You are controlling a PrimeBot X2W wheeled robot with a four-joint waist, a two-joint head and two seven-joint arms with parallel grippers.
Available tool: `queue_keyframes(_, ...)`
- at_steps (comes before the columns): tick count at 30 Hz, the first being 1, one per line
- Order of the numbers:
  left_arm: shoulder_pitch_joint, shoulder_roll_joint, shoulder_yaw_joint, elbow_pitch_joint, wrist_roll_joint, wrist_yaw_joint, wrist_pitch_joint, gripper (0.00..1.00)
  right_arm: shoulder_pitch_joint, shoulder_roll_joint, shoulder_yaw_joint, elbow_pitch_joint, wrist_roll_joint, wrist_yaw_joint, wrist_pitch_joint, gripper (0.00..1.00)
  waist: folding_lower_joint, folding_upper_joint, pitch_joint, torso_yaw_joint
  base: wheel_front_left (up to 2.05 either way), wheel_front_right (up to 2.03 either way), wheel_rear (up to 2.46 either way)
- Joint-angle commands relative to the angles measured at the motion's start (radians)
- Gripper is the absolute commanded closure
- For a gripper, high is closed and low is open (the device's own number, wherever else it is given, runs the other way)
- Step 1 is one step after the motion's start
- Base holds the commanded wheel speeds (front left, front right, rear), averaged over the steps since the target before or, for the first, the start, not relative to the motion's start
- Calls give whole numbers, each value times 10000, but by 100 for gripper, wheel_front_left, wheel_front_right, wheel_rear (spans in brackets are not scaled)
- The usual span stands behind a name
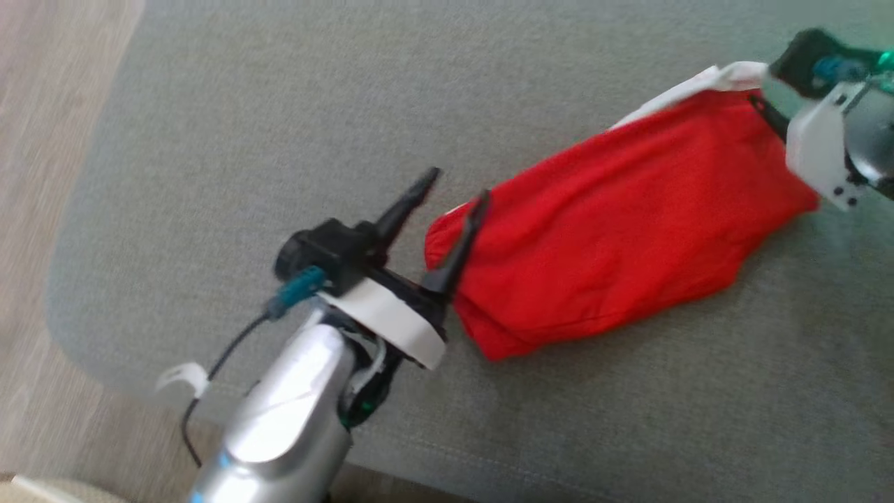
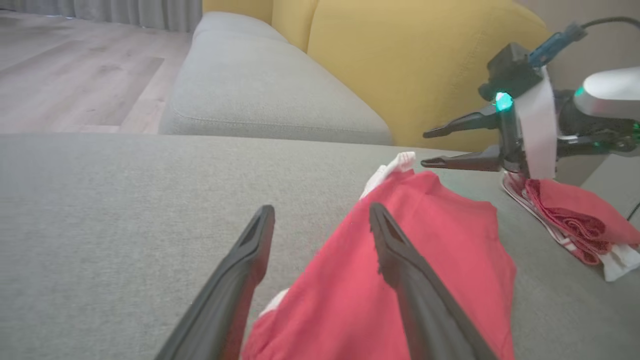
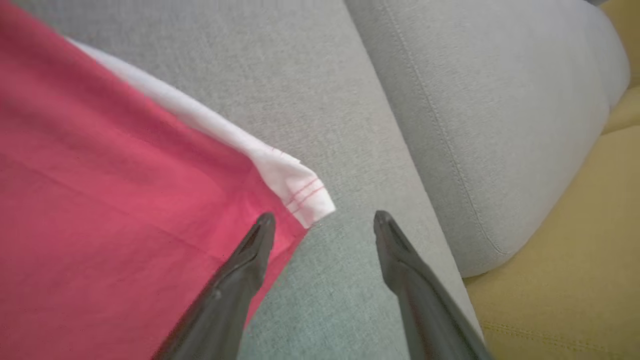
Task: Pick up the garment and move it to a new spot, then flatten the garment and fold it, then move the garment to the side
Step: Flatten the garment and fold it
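Observation:
The garment point(image 1: 614, 223) is red with a white layer showing at its far edge, and it lies folded into a long band on the grey cushion point(image 1: 279, 140). My left gripper point(image 1: 457, 186) stands open at the band's left end, one finger over the red cloth and the other beside it over bare cushion. In the left wrist view the garment point(image 2: 440, 235) lies under my left gripper point(image 2: 321, 208). My right gripper point(image 1: 761, 105) is at the band's right end. Seen from its own wrist, my right gripper point(image 3: 324, 217) is open just off the white corner of the garment point(image 3: 100, 175), gripping nothing.
A yellow backrest point(image 2: 410, 65) rises behind the grey cushion, and a second grey cushion point(image 2: 260, 90) adjoins it. A pile of red and white cloth point(image 2: 575, 220) lies beyond my right gripper point(image 2: 425, 148). Wood floor point(image 1: 42, 175) runs along the cushion's left edge.

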State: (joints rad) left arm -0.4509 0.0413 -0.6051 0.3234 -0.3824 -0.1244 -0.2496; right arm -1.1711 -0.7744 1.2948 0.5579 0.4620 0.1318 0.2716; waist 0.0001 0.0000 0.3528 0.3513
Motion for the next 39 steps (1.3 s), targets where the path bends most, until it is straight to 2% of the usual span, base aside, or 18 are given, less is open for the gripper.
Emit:
queue_keyframes(1, 2, 91, 456, -292, 67, -34, -122, 0, -203, -33, -145, 1, 151, -11, -179, 0, -1, 0, -209, -189, 0, 0, 0)
queue_keyframes(4, 311, 131, 1285, -385, 245, 148, -122, 0, -193, 403, -299, 831, 809, -11, -970, 0, -1, 0, -622, -587, 0, 0, 0)
queue_keyframes(12, 890, 282, 2979, -1049, 431, 422, -122, 0, 431, 1542, -1851, 2164, 1703, -11, -2907, 0, -1, 0, -1505, -1468, 0, 0, 0)
queue_keyframes(17, 1213, 275, 3939, -1730, 559, 518, -122, 0, 1069, 2181, -2793, 2554, 1916, -11, -3976, 0, -1, 0, -2062, -1999, 0, 0, 0)
queue_keyframes(20, 1395, 324, 4182, -2082, 976, 588, -122, 0, 1547, 2465, -3518, 2694, 1997, -11, -4646, 0, -1, 0, -2347, -2268, 0, 0, 0)
queue_keyframes(24, 1651, 253, 4527, -2438, 993, 683, -122, 0, 2282, 2823, -4473, 2510, 1821, -11, -5133, 0, -1, 0, -2647, -2635, 0, 0, 0)
queue_keyframes(27, 1817, 211, 4671, -2630, 980, 677, -122, 0, 2878, 3007, -5249, 2071, 1271, -11, -5280, 0, -1, 0, -2813, -2860, 0, 0, 0)
queue_keyframes(32, 2240, 155, 4828, -2813, 908, 642, -122, 0, 4328, 3425, -6935, 778, -551, -11, -5327, 0, -1, 0, -3064, -3199, 0, 0, 0)
queue_keyframes(39, 2944, 121, 4651, -2841, 1210, 447, -122, 0, 7308, 4753, -9598, -1445, -3110, -11, -5265, 0, -1, 0, -3304, -3502, 0, 0, 0)
